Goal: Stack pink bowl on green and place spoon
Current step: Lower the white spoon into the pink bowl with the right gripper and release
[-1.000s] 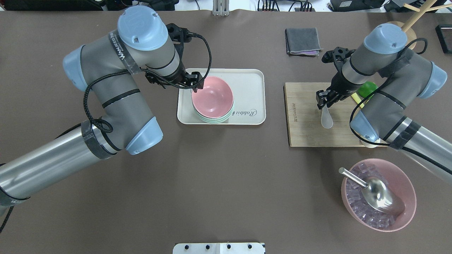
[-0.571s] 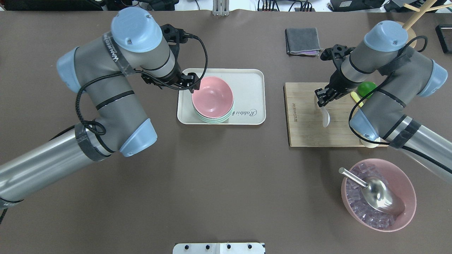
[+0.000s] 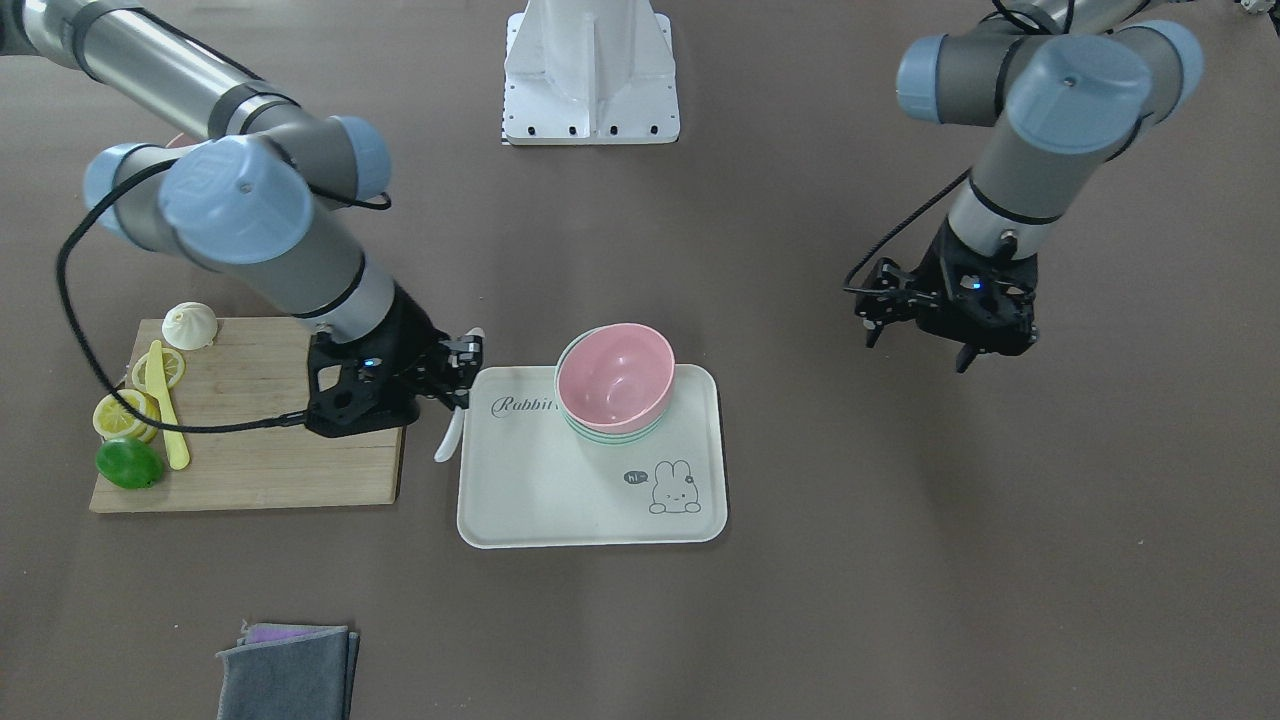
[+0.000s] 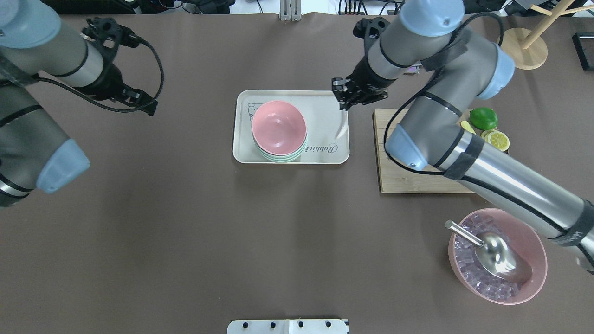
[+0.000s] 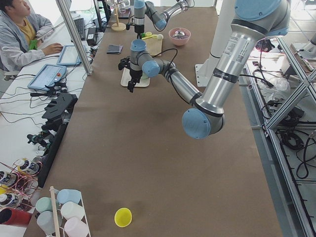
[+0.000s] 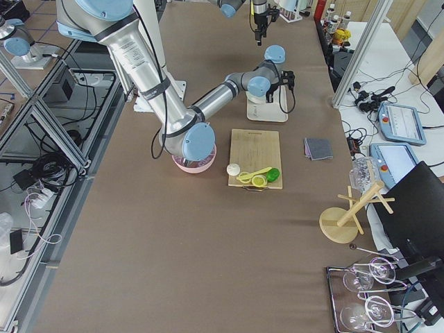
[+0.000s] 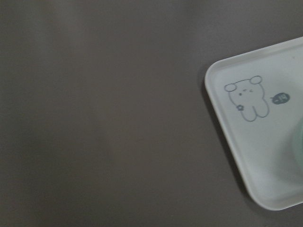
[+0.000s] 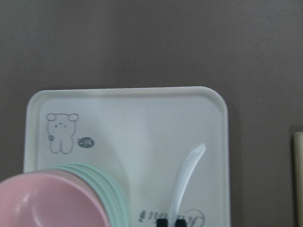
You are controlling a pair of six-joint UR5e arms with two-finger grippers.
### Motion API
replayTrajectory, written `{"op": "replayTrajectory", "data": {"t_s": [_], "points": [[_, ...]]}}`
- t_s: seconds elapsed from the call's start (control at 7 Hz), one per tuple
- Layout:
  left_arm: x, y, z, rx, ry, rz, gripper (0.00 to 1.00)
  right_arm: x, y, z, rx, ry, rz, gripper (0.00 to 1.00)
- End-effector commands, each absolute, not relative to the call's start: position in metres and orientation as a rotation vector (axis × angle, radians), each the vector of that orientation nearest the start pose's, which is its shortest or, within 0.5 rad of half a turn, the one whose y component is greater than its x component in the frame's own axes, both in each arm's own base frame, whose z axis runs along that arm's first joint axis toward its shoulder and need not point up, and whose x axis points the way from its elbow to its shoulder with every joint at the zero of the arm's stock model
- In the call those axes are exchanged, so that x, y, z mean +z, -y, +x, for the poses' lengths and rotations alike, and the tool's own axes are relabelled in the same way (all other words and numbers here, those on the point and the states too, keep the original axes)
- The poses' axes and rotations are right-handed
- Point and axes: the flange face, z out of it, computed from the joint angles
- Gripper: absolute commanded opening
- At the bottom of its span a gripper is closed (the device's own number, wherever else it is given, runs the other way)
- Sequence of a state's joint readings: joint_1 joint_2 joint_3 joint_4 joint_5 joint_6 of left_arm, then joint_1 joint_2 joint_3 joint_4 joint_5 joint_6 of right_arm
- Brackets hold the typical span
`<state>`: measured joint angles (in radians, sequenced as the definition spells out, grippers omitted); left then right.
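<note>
The pink bowl sits nested on the green bowl on the white tray. It also shows in the front view and in the right wrist view. My right gripper is shut on the handle of the white spoon. It holds the spoon over the tray's edge nearest the cutting board, with the spoon's bowl end hanging down. My left gripper is open and empty, well off the tray on its other side. Its wrist view shows only the tray corner.
A wooden cutting board beside the tray carries a lime, lemon slices, a yellow knife and a white garlic bulb. A pink bowl of ice with a metal scoop stands near the robot's right. A grey cloth lies beyond the board.
My left gripper has pulled away from the pink bowl, far off the tray. My right gripper has lifted the spoon off the cutting board and carried it over the tray's edge.
</note>
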<state>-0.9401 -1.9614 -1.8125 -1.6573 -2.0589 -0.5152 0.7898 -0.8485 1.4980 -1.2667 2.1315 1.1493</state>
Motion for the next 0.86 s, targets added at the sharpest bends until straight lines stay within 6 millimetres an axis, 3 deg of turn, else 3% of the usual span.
{"op": "replayTrajectory", "data": {"t_s": [0.0, 0.14, 0.29, 0.43, 0.57, 0.71], "points": [[0.352, 0.553, 0.255, 0.319, -0.759, 0.347, 0.98, 0.141, 0.554, -0.513, 0.194, 1.083, 0.075, 0.0], [0.352, 0.552, 0.255, 0.312, -0.761, 0.345, 0.98, 0.135, 0.545, -0.531, 0.217, 1.073, 0.105, 0.0], [0.351, 0.552, 0.255, 0.309, -0.762, 0.345, 0.98, 0.127, 0.544, -0.533, 0.24, 1.082, 0.099, 0.24], [0.351, 0.552, 0.254, 0.308, -0.762, 0.346, 0.98, 0.136, 0.548, -0.529, 0.276, 1.061, 0.142, 0.99], [0.353, 0.552, 0.254, 0.307, -0.76, 0.342, 0.98, 0.152, 0.556, -0.516, 0.298, 1.03, 0.204, 1.0], [0.365, 0.548, 0.251, 0.311, -0.751, 0.329, 0.98, 0.189, 0.568, -0.463, 0.216, 1.018, 0.228, 1.0]]}}
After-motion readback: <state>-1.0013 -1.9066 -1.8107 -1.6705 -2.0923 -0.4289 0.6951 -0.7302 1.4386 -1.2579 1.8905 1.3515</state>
